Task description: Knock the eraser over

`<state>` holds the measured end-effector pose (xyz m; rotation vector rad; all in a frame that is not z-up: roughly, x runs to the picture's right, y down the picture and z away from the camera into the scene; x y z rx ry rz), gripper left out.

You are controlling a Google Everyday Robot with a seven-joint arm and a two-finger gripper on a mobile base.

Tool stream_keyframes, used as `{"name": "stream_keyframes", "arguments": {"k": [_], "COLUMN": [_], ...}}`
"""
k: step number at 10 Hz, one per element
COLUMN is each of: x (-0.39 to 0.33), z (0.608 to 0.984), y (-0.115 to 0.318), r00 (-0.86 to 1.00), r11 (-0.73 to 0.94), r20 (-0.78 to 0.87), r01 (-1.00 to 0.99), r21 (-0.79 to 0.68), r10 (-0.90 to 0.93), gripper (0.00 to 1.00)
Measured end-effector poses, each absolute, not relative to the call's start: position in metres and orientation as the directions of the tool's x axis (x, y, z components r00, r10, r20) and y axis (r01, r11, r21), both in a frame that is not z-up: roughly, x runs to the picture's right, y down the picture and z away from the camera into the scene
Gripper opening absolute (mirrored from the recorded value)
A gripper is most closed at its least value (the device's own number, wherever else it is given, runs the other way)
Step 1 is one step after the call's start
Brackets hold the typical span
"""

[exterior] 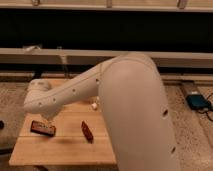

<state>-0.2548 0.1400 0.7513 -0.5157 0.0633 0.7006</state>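
Observation:
The eraser (42, 128) is a small block with a reddish-brown face and black edges. It lies long side across on the left part of the wooden table (65, 149). My gripper (48, 120) hangs under the white wrist, just above and right of the eraser, mostly hidden by the arm. A dark red pepper-shaped thing (87, 131) lies to the right of the eraser. A small whitish block (94, 105) shows behind it at the edge of my arm.
My large white arm (130, 110) covers the right half of the table. A blue device (199, 102) with a cable lies on the floor at the right. A low ledge (165, 57) runs along the back.

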Motion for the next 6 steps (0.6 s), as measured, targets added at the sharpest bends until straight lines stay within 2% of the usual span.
{"name": "stream_keyframes", "arguments": {"k": [2,6], "x": [-0.2569,-0.2582], "z": [0.7499,0.7495], "y": [0.1410,0.1424], "r00": [0.767,0.770], "r11": [0.611,0.619], "r20": [-0.212,-0.209], "r01": [-0.618,-0.616], "r21": [-0.495,-0.487], "r10": [0.605,0.603], "gripper": [0.80,0.80]}}
